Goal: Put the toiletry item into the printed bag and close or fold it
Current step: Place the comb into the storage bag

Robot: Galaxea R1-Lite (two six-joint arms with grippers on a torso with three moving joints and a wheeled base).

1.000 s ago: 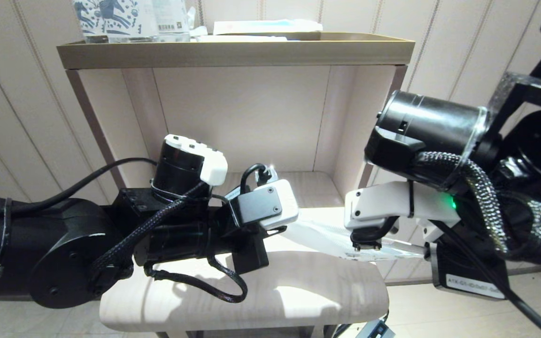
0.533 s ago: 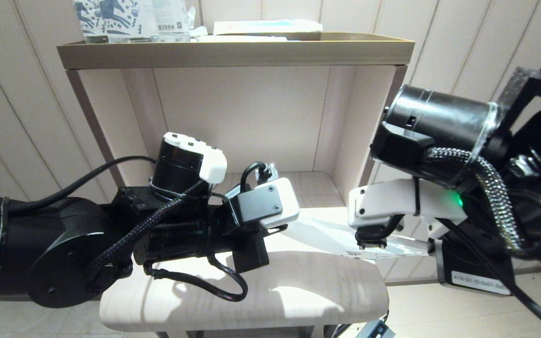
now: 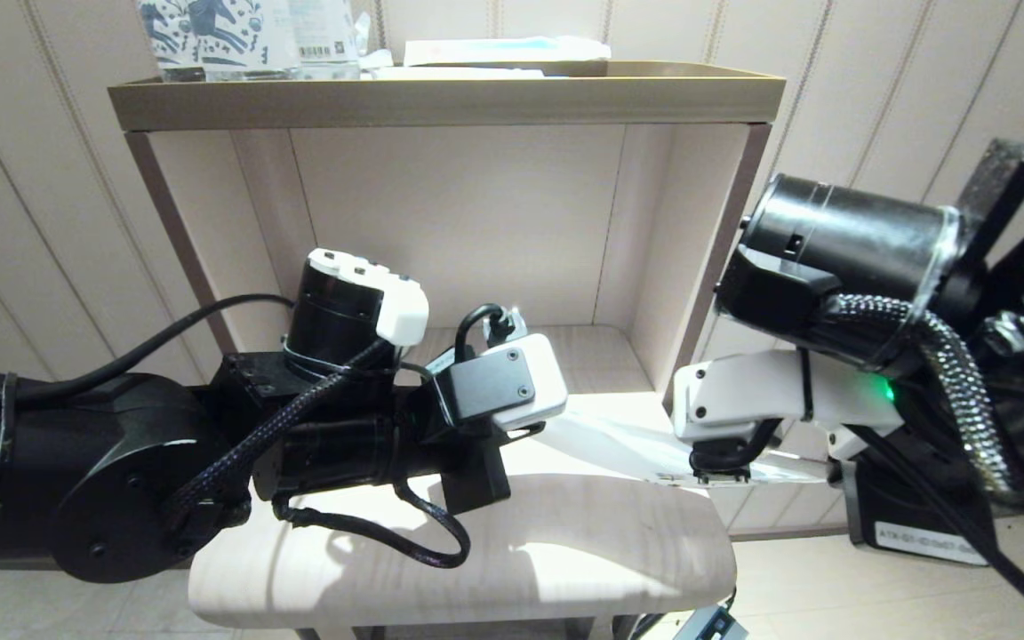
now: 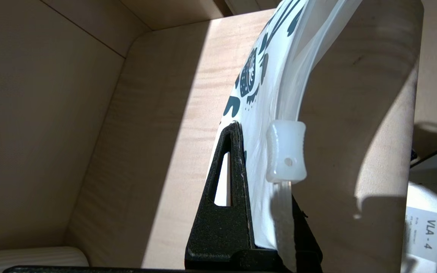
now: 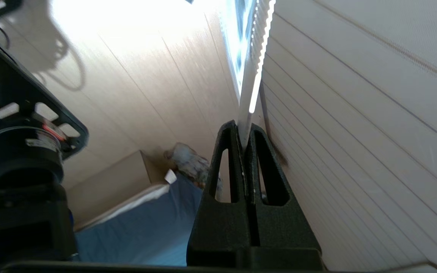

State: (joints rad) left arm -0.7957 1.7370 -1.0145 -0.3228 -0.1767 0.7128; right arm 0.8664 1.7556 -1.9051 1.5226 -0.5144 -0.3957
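printed bag (image 3: 619,444) ends hidden behind both wrists, contents unseen

We see a pale wooden open-fronted shelf unit (image 3: 441,102) against a panelled wall, its top rimmed like a shallow tray. On that top, toward the unit's left end, stand white packs printed with blue horses (image 3: 210,31); beside them, nearer the middle, lies a flat white-and-blue packet (image 3: 503,49). At the front of the unit its pale wood-grain lower board juts out.
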